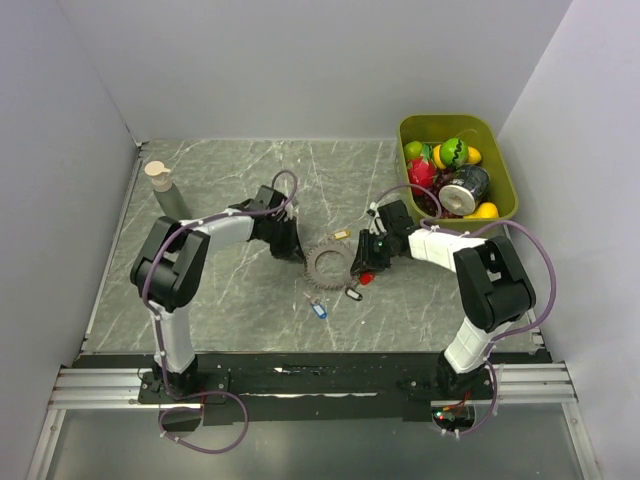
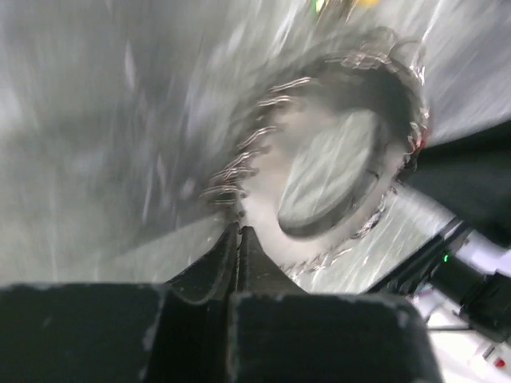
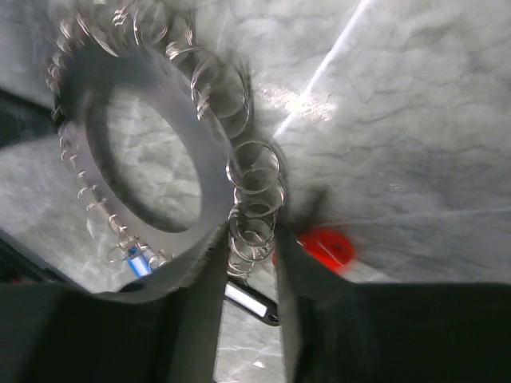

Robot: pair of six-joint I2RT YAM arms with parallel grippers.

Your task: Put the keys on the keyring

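mounting rail [image 1: 100, 388]: nearest the top camera, along the near edge, with both arm bases bolted on it.
table [image 1: 220, 180]: grey marbled top, walled on three sides.
left arm [image 1: 175, 270]: reaches in from the left towards the middle.
right arm [image 1: 490, 280]: bends in from the right towards the same spot.
bin [image 1: 445, 121]: green, far right corner, full of toy fruit and a can.
bottle [image 1: 160, 190]: grey with a tan cap, upright near the far left edge.
keyring [image 1: 328, 263]: dark flat ring fringed with small silvery wire loops, lying mid-table between the two grippers.
left gripper [image 2: 239, 235]: clenched, fingers pressed together, tips at the keyring's left rim; cannot tell if the rim is pinched.
right gripper [image 3: 249, 239]: fingers stand apart, straddling a few loops at the right rim; cannot tell if they press on them.
red tag [image 3: 323, 247]: on the table just beside the right fingers.
dark key [image 1: 353, 294]: loose, just near of the keyring.
blue key [image 1: 319, 310]: loose, a little nearer still.
tan key [image 1: 341, 234]: loose, just beyond the keyring.
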